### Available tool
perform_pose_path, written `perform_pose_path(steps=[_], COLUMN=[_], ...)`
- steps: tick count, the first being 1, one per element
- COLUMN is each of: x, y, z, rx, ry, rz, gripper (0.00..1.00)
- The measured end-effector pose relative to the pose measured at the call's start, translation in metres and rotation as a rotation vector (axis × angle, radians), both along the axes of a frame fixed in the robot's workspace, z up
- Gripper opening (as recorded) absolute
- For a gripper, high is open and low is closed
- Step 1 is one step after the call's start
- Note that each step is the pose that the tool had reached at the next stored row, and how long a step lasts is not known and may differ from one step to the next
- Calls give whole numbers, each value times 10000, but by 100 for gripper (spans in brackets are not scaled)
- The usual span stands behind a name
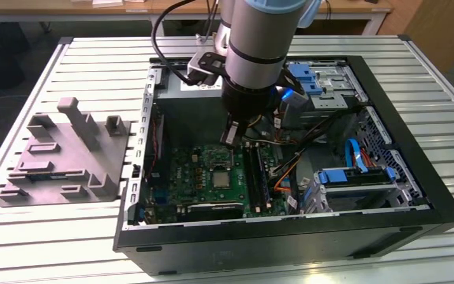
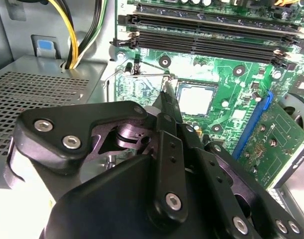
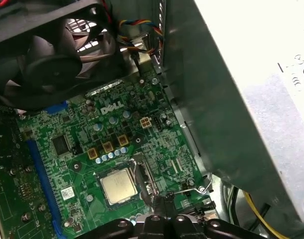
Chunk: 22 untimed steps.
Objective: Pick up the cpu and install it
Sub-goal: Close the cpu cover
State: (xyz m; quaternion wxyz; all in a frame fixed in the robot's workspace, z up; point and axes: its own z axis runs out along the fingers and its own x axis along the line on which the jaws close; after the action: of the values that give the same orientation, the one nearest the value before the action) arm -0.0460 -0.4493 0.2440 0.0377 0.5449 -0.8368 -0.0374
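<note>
- Looking down through the exterior view, I am seeing the arm (image 1: 255, 47) reaching into the open computer case (image 1: 416, 177), which is lying on a slatted metal table (image 1: 77, 236).
- The gripper (image 1: 231, 135) is hanging just above the green board (image 1: 203, 177), over the edge of the socket nearest the grey power-supply box (image 1: 195, 103).
- The cpu (image 1: 220, 178) is sitting flat in its socket on the board, silvery top facing up; I am seeing it in both wrist views too (image 2: 196, 98) (image 3: 118, 185).
- In the second wrist view the gripper (image 2: 168, 94) is showing its dark fingers (image 2: 171, 107) drawn together into one narrow tip with nothing between them, and that tip is pointing at the corner of the socket frame, just beside the cpu and not on it.
- In the first wrist view the gripper (image 3: 164, 204) is sitting at the socket's edge, close to the thin metal latch lever (image 3: 192, 189); whether it is touching the lever I cannot tell.
- The memory sticks (image 2: 212, 35) are standing in their long slots beside the socket.
- A black fan (image 3: 47, 55) is sitting near the board in the first wrist view.
- Yellow and black cables (image 2: 79, 35) are running down beside the power-supply box.
- On the exterior view's left, a grey parts stand (image 1: 65, 157) is resting on the table, close beside the case.
</note>
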Motion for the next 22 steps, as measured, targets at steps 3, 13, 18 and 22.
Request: perform_pose_path(steps=[3,13,18,22], x=[-1,-15,-36,-42], y=[-13,-75,-114,-123], z=[-2,-8,-9,-10], rx=[-4,-32,-49,-54], ry=[0,0,0,0], rz=[2,20,44,48], gripper=[11,11,11,11])
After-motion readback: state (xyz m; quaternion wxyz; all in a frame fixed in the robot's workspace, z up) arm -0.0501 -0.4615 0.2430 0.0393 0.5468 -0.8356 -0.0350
